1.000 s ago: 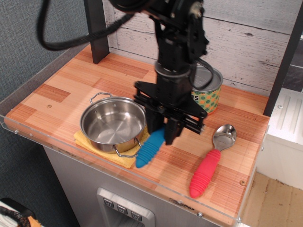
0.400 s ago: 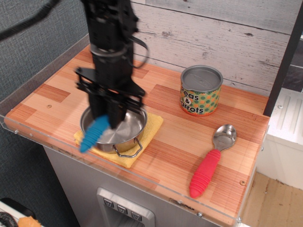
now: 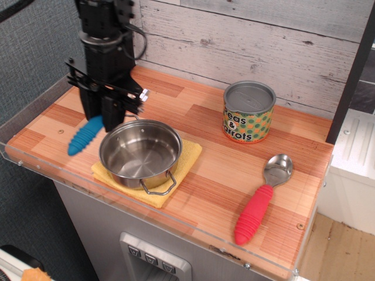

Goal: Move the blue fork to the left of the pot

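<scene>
The blue fork [image 3: 85, 136] shows its ribbed blue handle, hanging tilted down-left just above the wooden table [image 3: 228, 175], left of the pot. Its tines stick out past my gripper's right side. My gripper [image 3: 101, 117] is shut on the fork's middle, at the pot's left rim. The pot [image 3: 140, 152] is a shiny round steel pot with wire loop handles, standing upright on a yellow cloth [image 3: 184, 161] near the table's front edge.
A "Peas & Carrots" tin can [image 3: 248, 112] stands at the back right. A red-handled spoon [image 3: 261, 202] lies at the front right. A clear acrylic rim [image 3: 35, 167] edges the table front and left. A dark post [image 3: 132, 35] stands behind my arm.
My gripper has carried the blue fork from the pot's right side, across over the pot, to its left side and lower toward the table.
</scene>
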Controlling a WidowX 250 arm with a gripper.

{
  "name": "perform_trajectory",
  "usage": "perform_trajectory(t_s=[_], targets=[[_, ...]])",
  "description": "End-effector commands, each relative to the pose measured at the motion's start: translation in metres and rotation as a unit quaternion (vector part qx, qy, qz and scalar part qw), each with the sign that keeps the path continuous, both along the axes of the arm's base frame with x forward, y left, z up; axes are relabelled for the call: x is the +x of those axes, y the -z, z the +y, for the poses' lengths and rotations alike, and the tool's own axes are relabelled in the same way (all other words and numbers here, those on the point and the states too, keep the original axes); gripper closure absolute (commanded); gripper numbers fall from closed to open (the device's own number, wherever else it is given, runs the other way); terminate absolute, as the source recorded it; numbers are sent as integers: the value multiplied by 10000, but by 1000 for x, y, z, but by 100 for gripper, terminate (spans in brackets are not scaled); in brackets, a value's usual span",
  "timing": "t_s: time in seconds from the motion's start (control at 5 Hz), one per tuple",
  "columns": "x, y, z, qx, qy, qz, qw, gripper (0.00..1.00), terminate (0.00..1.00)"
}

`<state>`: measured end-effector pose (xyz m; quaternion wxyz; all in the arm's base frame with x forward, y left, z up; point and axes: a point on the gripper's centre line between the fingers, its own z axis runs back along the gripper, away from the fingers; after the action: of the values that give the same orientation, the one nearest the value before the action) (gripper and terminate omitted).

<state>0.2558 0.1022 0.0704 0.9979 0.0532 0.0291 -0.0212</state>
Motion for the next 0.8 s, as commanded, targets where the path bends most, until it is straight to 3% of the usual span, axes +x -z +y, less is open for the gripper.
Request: perform_trajectory(t_s=[0.0, 0.2, 0.6], targets=[[16, 0, 53, 121, 299, -217, 9992, 100, 0], [15, 13, 64, 68, 417, -167, 9990, 100, 0], [20, 32, 67, 32, 459, -508, 9976, 100, 0]])
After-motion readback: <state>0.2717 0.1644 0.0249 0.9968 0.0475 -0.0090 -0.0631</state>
